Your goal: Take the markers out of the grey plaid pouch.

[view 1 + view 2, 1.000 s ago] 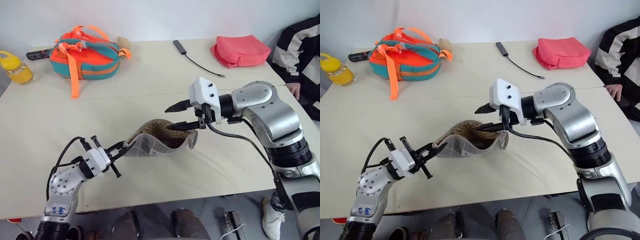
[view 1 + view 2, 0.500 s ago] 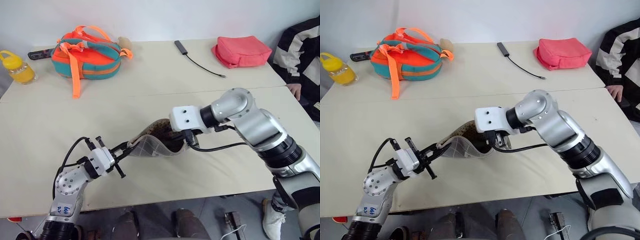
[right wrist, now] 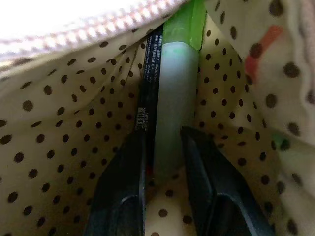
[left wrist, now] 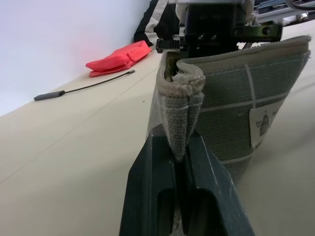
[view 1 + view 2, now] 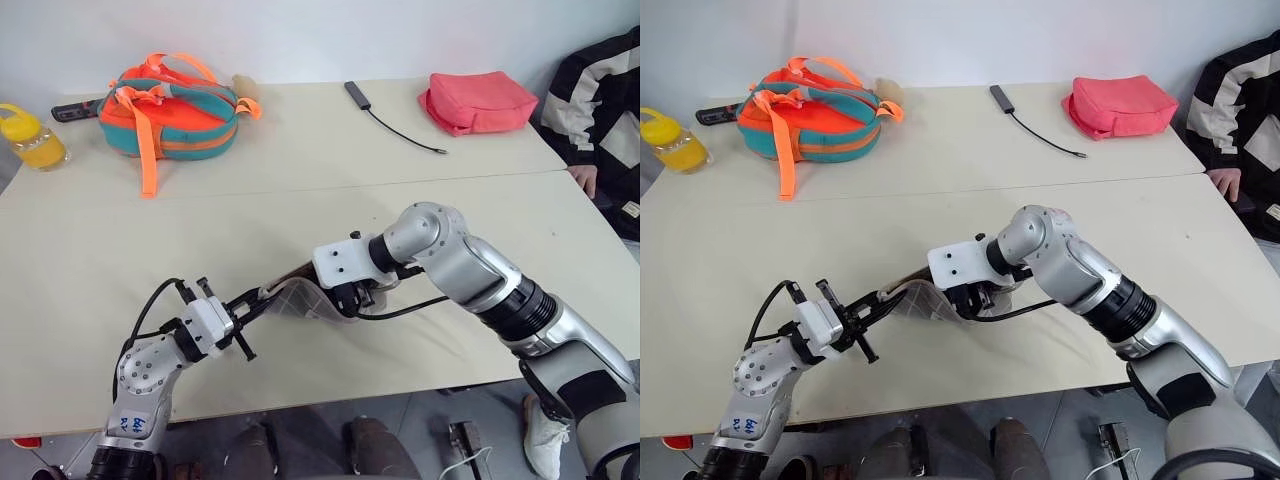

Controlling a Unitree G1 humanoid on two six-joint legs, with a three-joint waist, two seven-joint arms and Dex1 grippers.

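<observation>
The grey plaid pouch (image 5: 298, 297) lies near the table's front, mouth gaping, and its dotted beige lining (image 3: 59, 123) surrounds the right wrist camera. My left gripper (image 5: 256, 305) is shut on the pouch's near end (image 4: 183, 105), holding that edge up. My right gripper (image 5: 345, 295) is pushed down into the mouth. Inside, its fingers (image 3: 197, 162) sit on either side of the light green marker (image 3: 174, 93), closed on its end. A dark-barrelled marker (image 3: 151, 73) lies right beside the green one, against one finger.
An orange-and-teal strapped bag (image 5: 170, 105) and a yellow bottle (image 5: 30, 135) stand at the back left. A black cable (image 5: 395, 120) and a coral-red pouch (image 5: 478, 100) lie at the back right. A person's sleeve (image 5: 600, 90) and hand (image 5: 582, 178) are at the right edge.
My right gripper has dropped from above the pouch's rim down into its mouth and turned, and its fingers have narrowed. The pouch's raised edge has sunk. The left gripper keeps its hold.
</observation>
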